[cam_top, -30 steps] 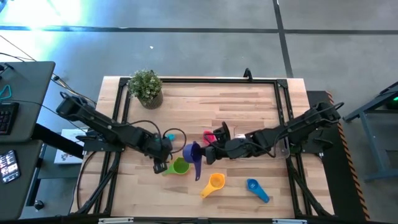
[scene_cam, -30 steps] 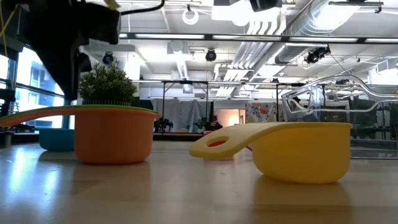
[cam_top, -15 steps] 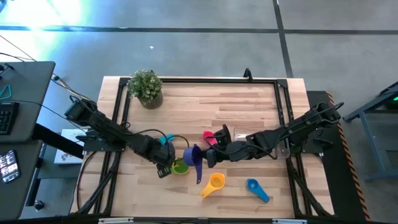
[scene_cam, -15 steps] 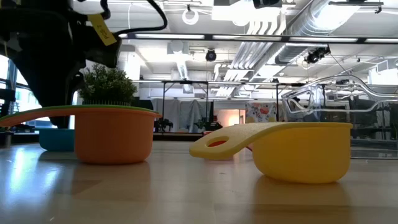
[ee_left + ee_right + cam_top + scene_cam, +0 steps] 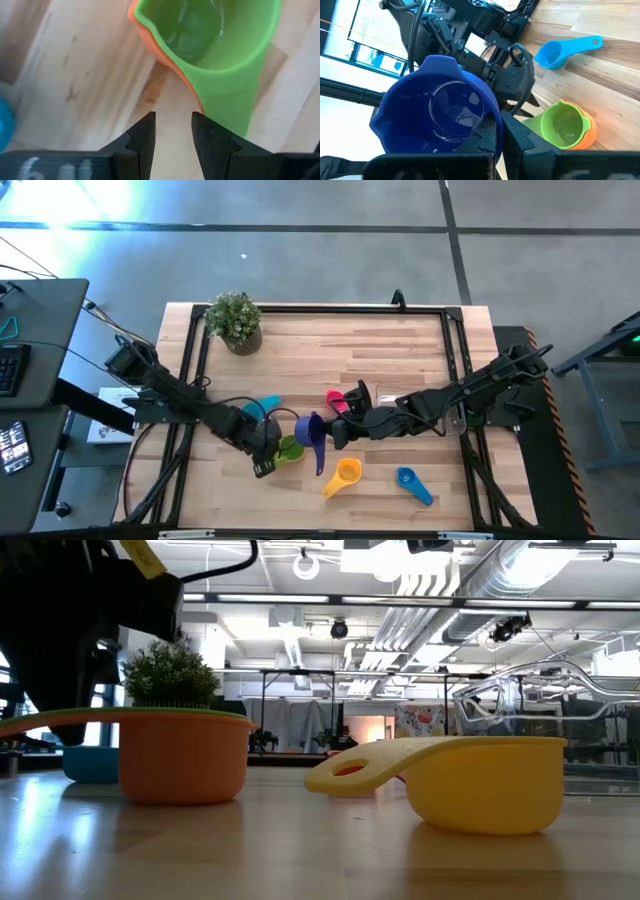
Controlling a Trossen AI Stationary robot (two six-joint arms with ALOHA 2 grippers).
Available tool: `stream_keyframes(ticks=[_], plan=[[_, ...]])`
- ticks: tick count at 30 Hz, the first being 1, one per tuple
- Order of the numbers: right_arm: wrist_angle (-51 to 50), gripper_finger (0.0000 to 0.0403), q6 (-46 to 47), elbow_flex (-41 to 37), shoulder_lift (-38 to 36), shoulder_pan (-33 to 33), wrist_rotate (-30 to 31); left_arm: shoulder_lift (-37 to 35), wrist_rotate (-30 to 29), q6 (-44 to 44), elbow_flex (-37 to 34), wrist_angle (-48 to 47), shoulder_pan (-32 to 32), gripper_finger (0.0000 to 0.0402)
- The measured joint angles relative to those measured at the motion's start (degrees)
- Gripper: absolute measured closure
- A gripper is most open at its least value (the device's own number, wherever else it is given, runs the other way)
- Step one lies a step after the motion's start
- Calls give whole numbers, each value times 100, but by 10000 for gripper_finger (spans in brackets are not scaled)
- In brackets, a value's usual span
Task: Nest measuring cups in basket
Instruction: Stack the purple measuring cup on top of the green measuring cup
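A green measuring cup (image 5: pixel 200 30) sits nested in a salmon-pink one (image 5: pixel 183 755) on the table's near left part. My left gripper (image 5: pixel 173 117) hangs open just over the wood, pointing down beside the green handle (image 5: pixel 232 100) and touching nothing. My right gripper (image 5: pixel 335 430) is shut on a purple cup (image 5: pixel 440 115), held above the table's middle. Teal (image 5: pixel 265 408), magenta (image 5: pixel 340 400), yellow (image 5: pixel 345 473) and blue (image 5: pixel 412 483) cups lie singly on the table. The clear basket (image 5: pixel 530 710) shows in the low view, at the right. My right gripper holds the purple cup by the bowl's wall (image 5: pixel 487 117) on the side facing the gripper; the fingers hide the exact spot. It reaches in nearly level from the table's right. The cup is lifted clear and tipped, with its handle (image 5: pixel 319 462) pointing toward the near edge.
A potted plant (image 5: pixel 235 320) stands at the far left corner. A black frame rail (image 5: pixel 330 308) runs around the table's edge. Bare wood lies across the far half (image 5: pixel 380 350).
My left gripper has sunk and shifted toward the table's near edge, rolling a little, and now stands at the near side of the green cup. Its fingers have stayed open. The cups and my right arm have not moved.
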Motion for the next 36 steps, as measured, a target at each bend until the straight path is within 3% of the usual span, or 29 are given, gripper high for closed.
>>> stream_keyframes(ticks=[13, 22, 36], plan=[[39, 402, 2, 0, 0, 0, 29, 9, -41, -522, 0, 730, -278, 287], [167, 402, 0, 0, -2, 0, 43, 702, 92, -782, 13, 1562, -411, 287], [255, 402, -13, 0, -2, -1, 40, 672, 29, -524, 389, 1532, -463, 287]])
